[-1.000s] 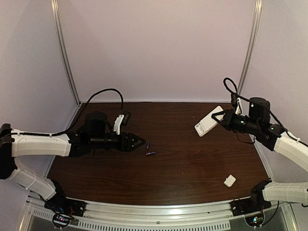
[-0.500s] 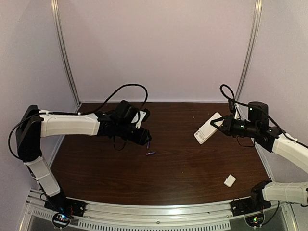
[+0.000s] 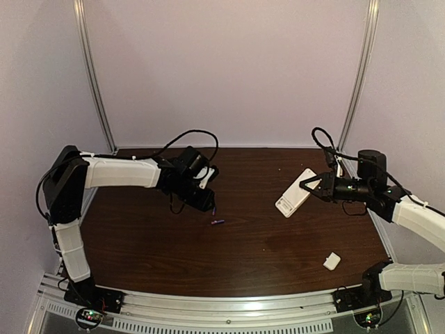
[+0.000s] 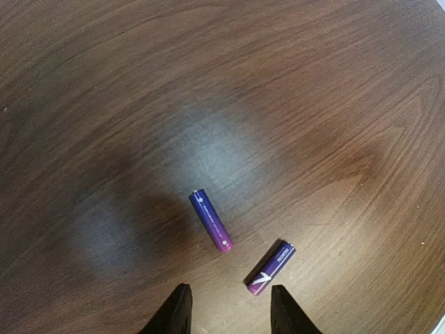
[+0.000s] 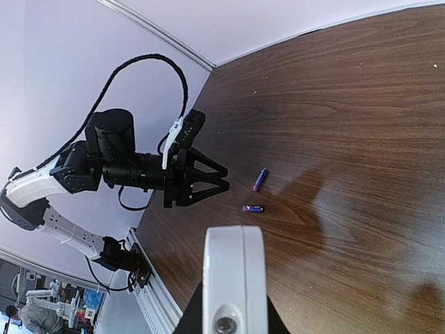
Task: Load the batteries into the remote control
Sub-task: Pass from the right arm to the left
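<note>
Both batteries are down flat on the dark wooden tabletop (image 3: 264, 243), left of its middle, and neither is in the remote control yet. From the left wrist camera, one battery (image 4: 211, 220) lies straight ahead of the gap between the left jaws, slanting away. The second battery (image 4: 270, 268) sits just beside it, angled the other way and close in front of the right-hand fingertip. The two are near each other but not touching. The left arm (image 3: 122, 172) reaches in from the side, and its jaws hover over that pair, partly spread. The two black fingertips (image 4: 175, 313) have clear wood between them and no hold on anything. From the right wrist camera those same jaws show as an open fork pointing at the batteries. Over on the right side, the right arm (image 3: 417, 216) holds the remote control (image 3: 292, 193) up off the tabletop. Its jaws are clamped tight on one end, and the long white body slants down toward the middle of the table. The right wrist camera sees the remote edge-on, a narrow white slab rising from between its own jaws. A small white cover (image 3: 332, 261) lies alone near the front right corner, well apart from everything else.
</note>
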`<state>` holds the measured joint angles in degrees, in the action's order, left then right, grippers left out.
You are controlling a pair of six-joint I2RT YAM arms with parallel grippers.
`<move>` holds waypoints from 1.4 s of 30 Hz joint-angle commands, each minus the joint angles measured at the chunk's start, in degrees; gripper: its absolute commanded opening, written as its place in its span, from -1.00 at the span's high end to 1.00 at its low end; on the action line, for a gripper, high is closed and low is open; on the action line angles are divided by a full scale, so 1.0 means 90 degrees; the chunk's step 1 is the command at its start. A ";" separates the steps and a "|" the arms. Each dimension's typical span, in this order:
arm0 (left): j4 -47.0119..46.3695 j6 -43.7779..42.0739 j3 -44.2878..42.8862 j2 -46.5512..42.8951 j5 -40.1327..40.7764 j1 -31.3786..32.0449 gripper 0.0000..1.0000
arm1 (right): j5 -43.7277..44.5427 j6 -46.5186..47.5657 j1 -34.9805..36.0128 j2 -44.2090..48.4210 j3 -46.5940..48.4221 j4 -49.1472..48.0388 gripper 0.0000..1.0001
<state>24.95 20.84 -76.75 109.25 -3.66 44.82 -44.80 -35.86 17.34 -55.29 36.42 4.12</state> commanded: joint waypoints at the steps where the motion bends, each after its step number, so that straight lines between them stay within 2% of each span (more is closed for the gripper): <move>1: -0.0081 -0.0177 -0.0185 0.0011 -0.0436 -0.0081 0.17 | -0.0529 0.0166 -0.0032 -0.0022 -0.0060 -0.0273 1.00; 4: -0.0497 -0.0236 -0.0033 -0.0248 -0.0957 -0.0069 0.11 | -0.0809 0.0135 -0.0025 -0.0108 -0.0086 -0.0379 1.00; 6: -0.1150 -0.0361 0.0273 -0.0590 -0.1862 -0.0026 0.01 | -0.0993 0.0117 -0.0025 -0.0234 -0.0074 -0.0431 1.00; 9: -0.2046 -0.0508 0.0626 -0.1079 -0.2564 0.0246 -0.05 | -0.1230 0.0128 0.0010 -0.0448 0.0001 -0.0438 1.00; 12: -0.2526 -0.0370 0.0685 -0.1247 -0.3394 0.0349 -0.06 | -0.1323 0.0182 0.0120 -0.0628 0.0103 -0.0437 1.00; 15: -0.3167 -0.0057 0.0721 -0.1275 -0.4116 0.0418 -0.20 | -0.1404 0.0188 0.0361 -0.0756 0.0192 -0.0438 1.00; 19: -0.3950 0.0614 0.0745 -0.1147 -0.4712 0.0539 -0.31 | -0.1536 0.0199 0.0748 -0.0880 0.0339 -0.0726 1.00; 23: -0.4087 0.0839 0.0600 -0.0944 -0.5014 0.0598 -0.33 | -0.1623 0.0257 0.1131 -0.0996 0.0556 -0.0773 1.00; 36: -0.4352 0.1185 0.0561 -0.0574 -0.5583 0.0978 -0.02 | -0.1828 0.0351 0.1694 -0.1283 0.0993 -0.0863 1.00; 42: -0.4481 0.1276 0.0481 -0.0489 -0.5755 0.1064 0.33 | -0.1842 0.0409 0.1796 -0.1357 0.1139 -0.0761 0.97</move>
<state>-11.70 31.57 -70.91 103.94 -53.08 54.11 -60.29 -33.19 32.88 -67.11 44.53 -1.58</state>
